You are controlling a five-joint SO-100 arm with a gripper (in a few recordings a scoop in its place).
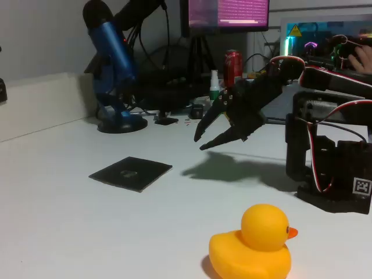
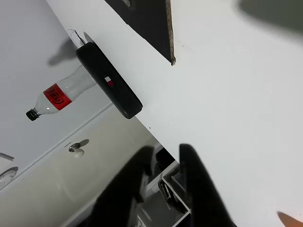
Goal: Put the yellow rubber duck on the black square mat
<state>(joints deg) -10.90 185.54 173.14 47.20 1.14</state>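
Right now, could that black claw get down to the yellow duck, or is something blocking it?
Probably yes. The gripper hangs open above the table, and the yellow rubber duck sits alone in front of the arm with bare white surface between them. Nothing stands in the way.

Little was legible. In the wrist view, up and left of the claw, a clear plastic bottle carried a red label with black script, too small to read. In the fixed view, behind the claw, a red can and a monitor showed blurred, unreadable text; right of the claw, a square black-and-white coded tag sat on the arm's base.
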